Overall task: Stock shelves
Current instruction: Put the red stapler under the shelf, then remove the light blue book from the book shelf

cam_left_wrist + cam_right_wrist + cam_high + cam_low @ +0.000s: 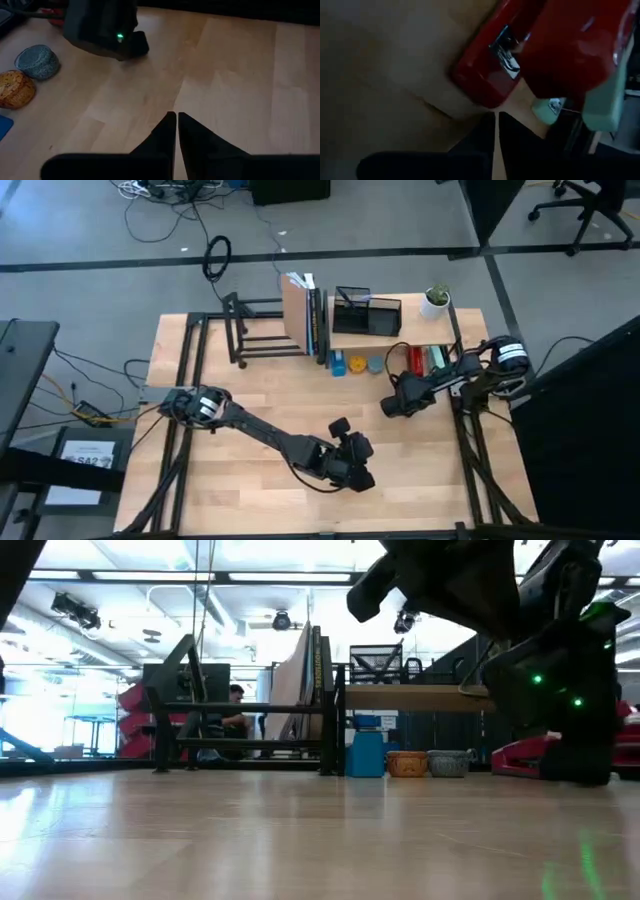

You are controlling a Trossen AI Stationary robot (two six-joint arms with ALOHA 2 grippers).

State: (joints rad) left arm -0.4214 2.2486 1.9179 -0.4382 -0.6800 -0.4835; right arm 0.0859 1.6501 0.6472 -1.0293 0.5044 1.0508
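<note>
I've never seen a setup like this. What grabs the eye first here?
Two dark arms lie low over a pale wooden table. The left tool, closed and empty, sits near the table's middle front; the right tool, also closed, hovers by a red stapler under the wooden plank shelf. Books stand upright between the two shelves.

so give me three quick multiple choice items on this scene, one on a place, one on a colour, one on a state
1. Where is the small potted plant?
A. on the wooden plank shelf, at its right end
B. on the floor
C. in the black tube rack

2. What colour is the stapler in front of the right gripper?
A. blue
B. red
C. white

3. How do the left gripper jaws stand?
A. wide open
B. shut on a book
C. shut, holding nothing

Answers: 1 A, the high view shows it on the plank's right corner. 2 B, red body in the right wrist view. 3 C, fingers meet over bare table.
</note>
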